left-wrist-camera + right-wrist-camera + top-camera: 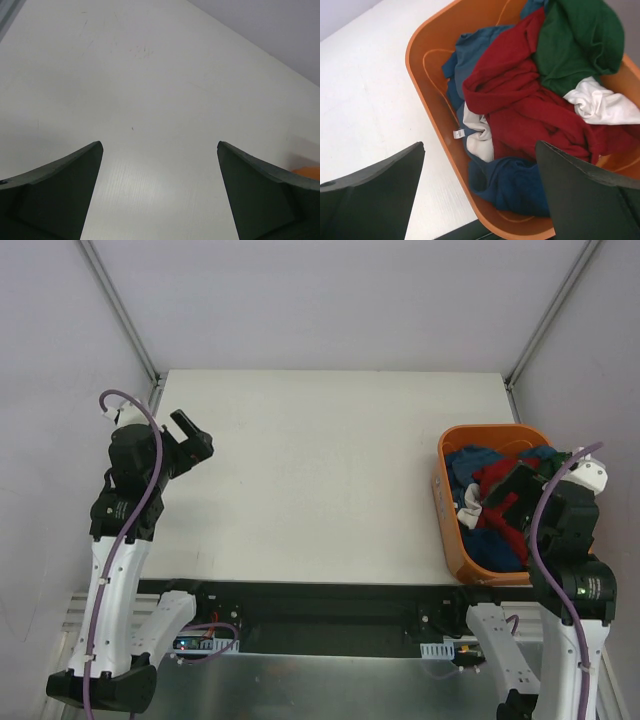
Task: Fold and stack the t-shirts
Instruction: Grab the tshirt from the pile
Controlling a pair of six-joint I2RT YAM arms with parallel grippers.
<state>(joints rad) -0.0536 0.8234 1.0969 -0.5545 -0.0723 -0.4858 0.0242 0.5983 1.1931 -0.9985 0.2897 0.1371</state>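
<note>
Writing: one small white label tab [458, 133] shows in the right wrist view, sewn to pale cloth against the left inner wall of the orange basket [430, 75]; its print is too small to read.

Counts: one basket; one table [330, 470]; two arms, two grippers.

T-shirts: all lie crumpled in one heap inside the basket, which sits at the right near corner of the table, its near end at the table edge; none is flat or folded.
- dark red t-shirt [530, 115]: one, across the middle of the heap and on top of most of it
- dark green t-shirt [575, 45]: one patch, at the far right, lapping over the red
- white cloth [600, 105]: two patches, one on the right on top of the red, one on the left beneath it by the label; cannot tell whether they are one garment or two
- blue cloth [470, 50]: a lighter patch at far left, a darker one at the near end; number of garments cannot be told

Left gripper [159, 145]: over bare table at the far left, well apart from the basket; fingers spread wide, nothing between them.

Right gripper [480, 145]: over the basket, above the heap; fingers spread wide, gripping nothing.
</note>
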